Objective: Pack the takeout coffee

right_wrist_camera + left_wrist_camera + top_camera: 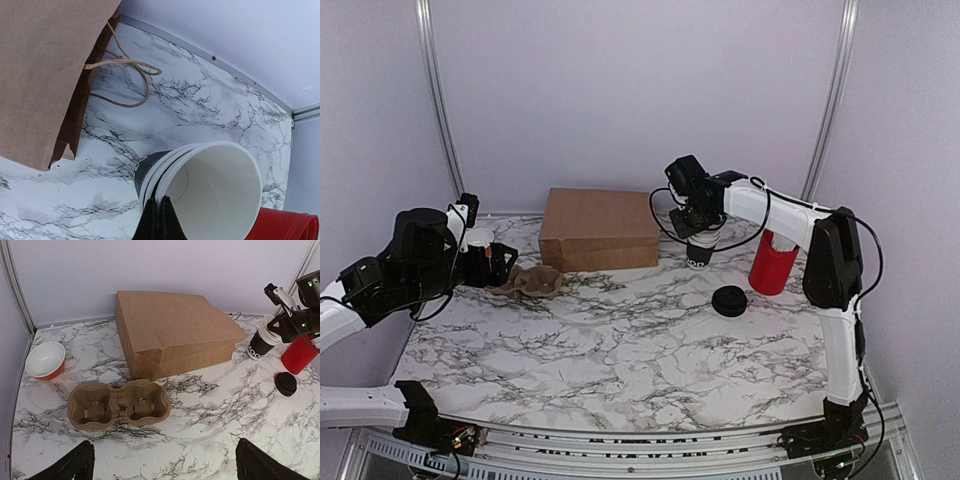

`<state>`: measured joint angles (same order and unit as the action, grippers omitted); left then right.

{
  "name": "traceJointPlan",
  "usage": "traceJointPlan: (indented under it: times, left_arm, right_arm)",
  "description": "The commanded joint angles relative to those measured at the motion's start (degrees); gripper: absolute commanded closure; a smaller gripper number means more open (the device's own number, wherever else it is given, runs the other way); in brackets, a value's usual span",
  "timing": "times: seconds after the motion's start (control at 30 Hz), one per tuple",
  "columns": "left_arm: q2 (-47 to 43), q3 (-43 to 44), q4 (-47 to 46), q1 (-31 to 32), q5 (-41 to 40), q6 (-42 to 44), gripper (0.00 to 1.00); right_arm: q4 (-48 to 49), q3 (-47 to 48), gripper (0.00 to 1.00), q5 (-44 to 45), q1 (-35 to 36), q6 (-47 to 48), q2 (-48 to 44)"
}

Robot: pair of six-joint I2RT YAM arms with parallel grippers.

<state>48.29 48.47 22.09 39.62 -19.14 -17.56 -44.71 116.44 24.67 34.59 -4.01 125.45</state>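
1. Right jaws pinch the rim of the small black paper cup (215, 195), white inside, nested on like cups beside the red cylinder (772, 263).
2. Its round black plastic lid (729, 300) lies apart on the marble bench (620, 350).
3. Left jaws spread wide.

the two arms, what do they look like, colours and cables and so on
Both the left arm and the right arm are made of white links joined by bulky black joint housings. Thin black cables loop loosely off the right arm. The left end effector and the right end effector are black with a white camera bracket.
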Motion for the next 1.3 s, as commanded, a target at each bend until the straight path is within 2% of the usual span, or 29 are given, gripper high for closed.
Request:
traceJointPlan:
  times: [0.0,0.3,0.47,0.6,0.77,0.87,1.0,1.27]
  left_arm:
    - [0.07,0.42,0.86,-0.25,-0.82,0.42,0.01]
    - [0.44,0.4,0.89,-0.24,0.27,0.07,0.01]
    - [2.3,0.51,-0.43,-0.24,7.01,-6.17,0.01]
    - [5.62,-3.41,-8.76,0.51,15.84,-14.8,0.01]
    - [14.39,-5.85,-19.25,5.14,17.23,-20.8,0.01]
    - [20.9,-5.1,-24.63,8.11,17.73,-23.86,0.01]
    - [27.35,-3.87,-29.62,10.17,17.5,-27.71,0.01]
    - [29.49,-4.36,-34.1,10.31,18.12,-31.64,0.01]
  right_arm:
    - [-1.0,2.73,1.0,2.96,0.76,0.15,-4.97]
    - [-1.97,-1.07,1.0,0.1,3.43,-1.03,-10.76]
    - [0.85,-9.12,1.0,-5.97,5.85,-2.68,-17.63]
    - [3.97,-17.17,1.0,-9.88,10.0,-4.27,-22.44]
    - [8.66,-24.29,1.0,-15.18,16.67,-6.58,-25.98]
    - [11.13,-26.09,1.0,-16.99,21.07,-7.22,-26.48]
    - [11.35,-25.86,1.0,-14.55,26.47,-7.63,-25.46]
    - [13.22,-25.62,1.0,-13.67,29.72,-9.75,-23.19]
